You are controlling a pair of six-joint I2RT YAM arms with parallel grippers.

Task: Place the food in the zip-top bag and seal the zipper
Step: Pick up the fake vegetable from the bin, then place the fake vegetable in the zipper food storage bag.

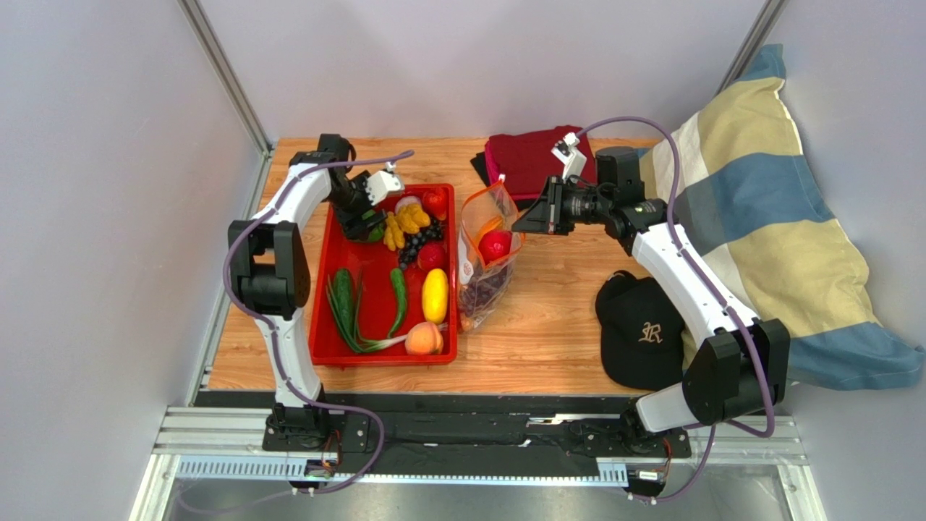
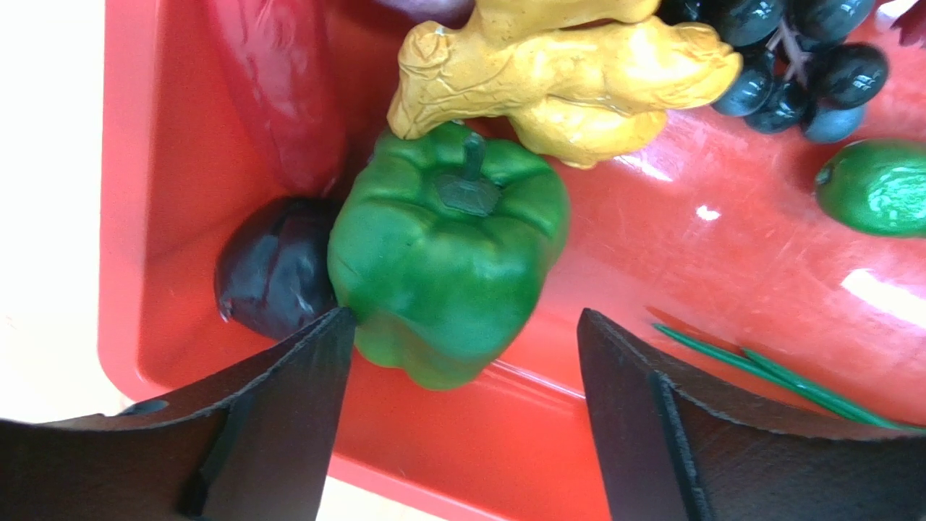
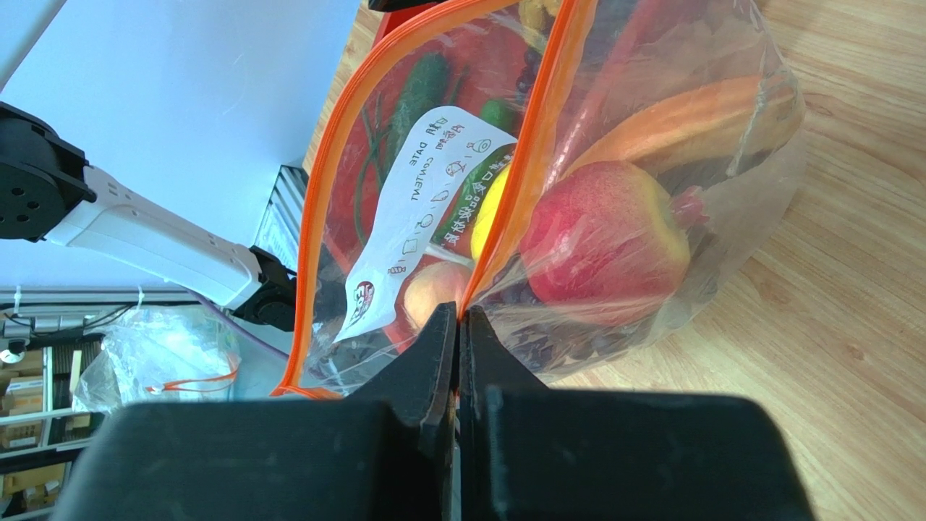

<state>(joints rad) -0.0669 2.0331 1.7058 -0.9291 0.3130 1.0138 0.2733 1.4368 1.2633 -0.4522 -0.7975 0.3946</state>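
Observation:
A green pepper [image 2: 446, 255] lies in the far left corner of the red tray [image 2: 696, 250]. My left gripper [image 2: 465, 317] is open, with a finger on each side of the pepper's near end, and it hovers over that corner in the top view [image 1: 359, 223]. The clear zip-top bag [image 1: 486, 255] stands open beside the tray and holds a red fruit [image 3: 603, 244], a carrot and dark grapes. My right gripper [image 3: 459, 315] is shut on one side of the orange zipper strip [image 3: 522, 174], and it holds the mouth up in the top view [image 1: 525, 220].
The red tray [image 1: 326, 326] holds ginger [image 1: 411, 220], grapes, a yellow fruit [image 1: 435, 295], a cucumber [image 1: 398, 301], a scallion and a peach [image 1: 424, 340]. Yellow ginger [image 2: 565, 81] and a dark purple piece [image 2: 272, 282] touch the pepper. Dark red cloths [image 1: 533, 157], a black cap [image 1: 641, 331] and a pillow [image 1: 761, 217] lie to the right.

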